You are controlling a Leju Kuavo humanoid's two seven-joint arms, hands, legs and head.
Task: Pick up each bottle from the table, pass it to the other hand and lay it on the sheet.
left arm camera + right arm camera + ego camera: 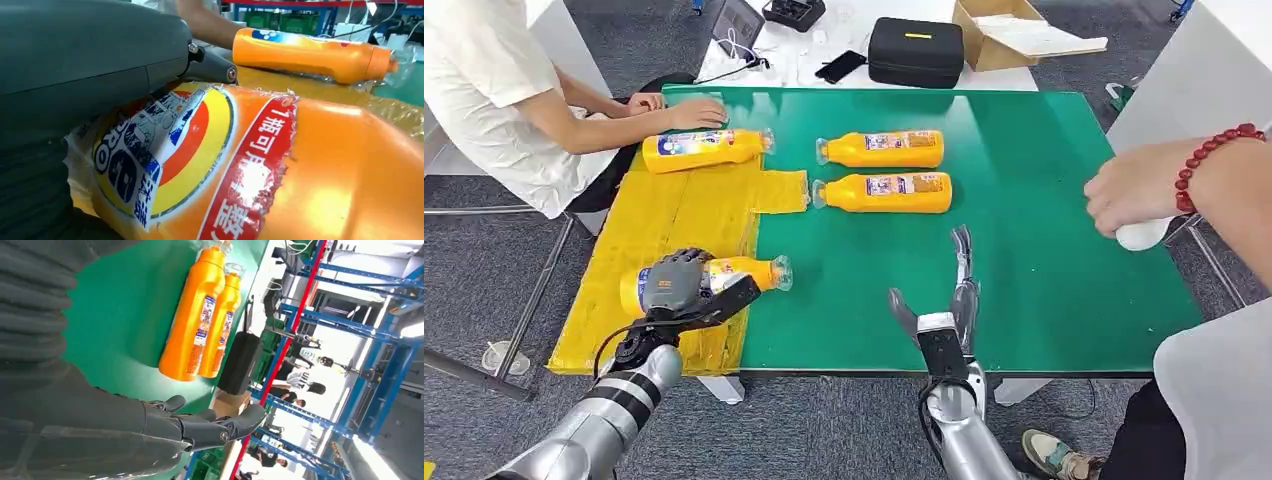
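Observation:
An orange bottle (pixel 734 273) (pixel 300 175) lies on its side on the yellow sheet (pixel 674 215), its cap reaching over the green table (pixel 1044 200). My left hand (pixel 676 282) (pixel 90 65) grips it from above, fingers over the label and thumb underneath. A second bottle (pixel 709 148) (pixel 310 50) lies at the sheet's far end. Two more bottles (pixel 884 150) (pixel 884 192) lie side by side on the green mid-table, also seen in the right wrist view (pixel 195 325) (pixel 222 330). My right hand (pixel 954 290) (pixel 200 427) is open over the near table edge, fingers straight, holding nothing.
A seated person at the far left rests a hand (pixel 694 113) on the table just beyond the far bottle. Another person's hand (pixel 1134 185) with a red bead bracelet holds a white object (pixel 1142 235) at the table's right edge. A black case (pixel 916 50) and cardboard box (pixel 1009 30) stand behind.

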